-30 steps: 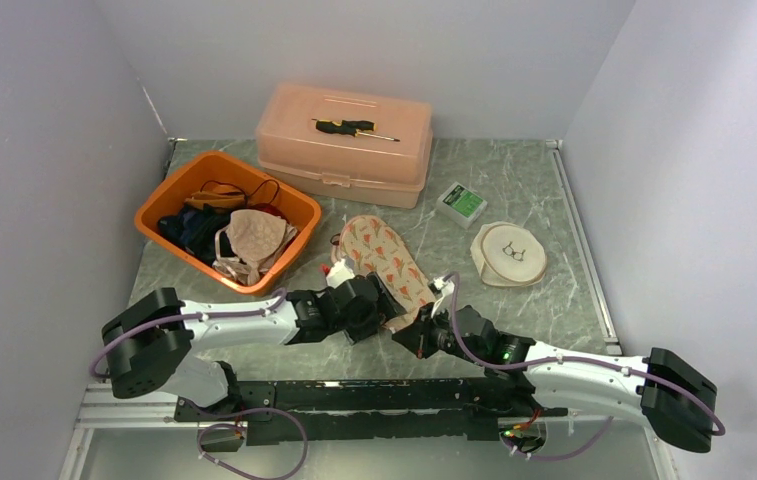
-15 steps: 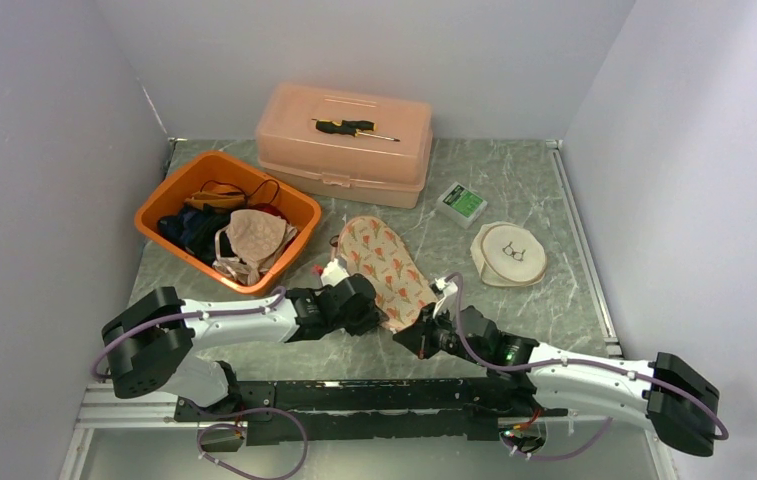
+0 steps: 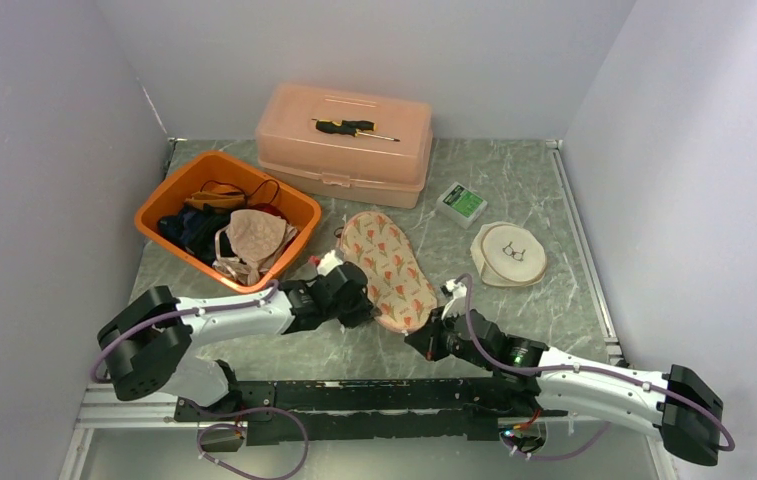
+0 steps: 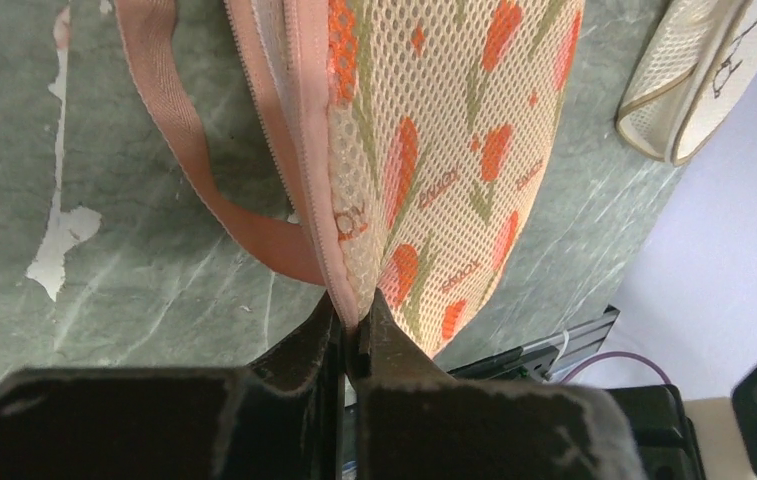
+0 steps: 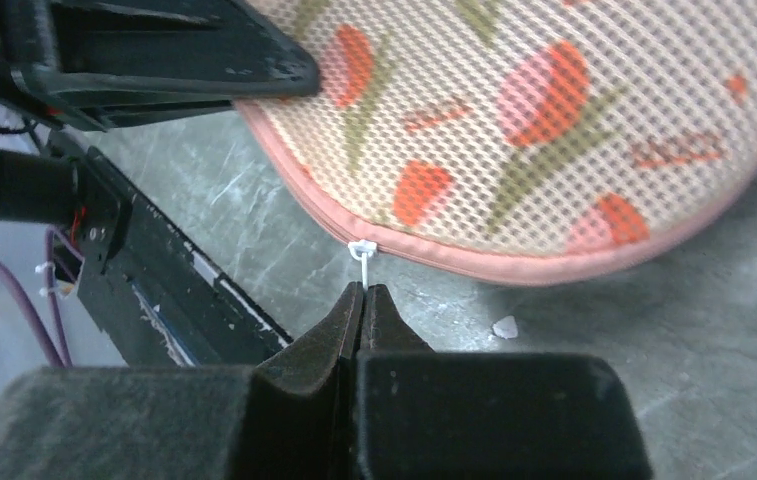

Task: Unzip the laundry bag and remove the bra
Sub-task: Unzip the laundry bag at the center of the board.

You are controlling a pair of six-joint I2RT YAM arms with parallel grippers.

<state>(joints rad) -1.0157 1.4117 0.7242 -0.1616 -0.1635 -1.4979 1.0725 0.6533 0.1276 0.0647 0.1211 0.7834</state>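
orange bin (image 3: pixel 194 258) of clothes (image 3: pixel 239 235) | screwdriver (image 3: pixel 354 127) on pink case (image 3: pixel 304 110) | green box (image 3: pixel 462 203) | round pouch (image 3: pixel 508 253)

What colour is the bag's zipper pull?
The pull is white; the right wrist view shows it best.

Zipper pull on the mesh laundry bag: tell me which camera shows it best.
The right wrist view: the white zipper pull sits close up on the laundry bag's pink edge, pinched by the right pincer. The left wrist view shows only the bag's zipper edge; in the top view it is too small.
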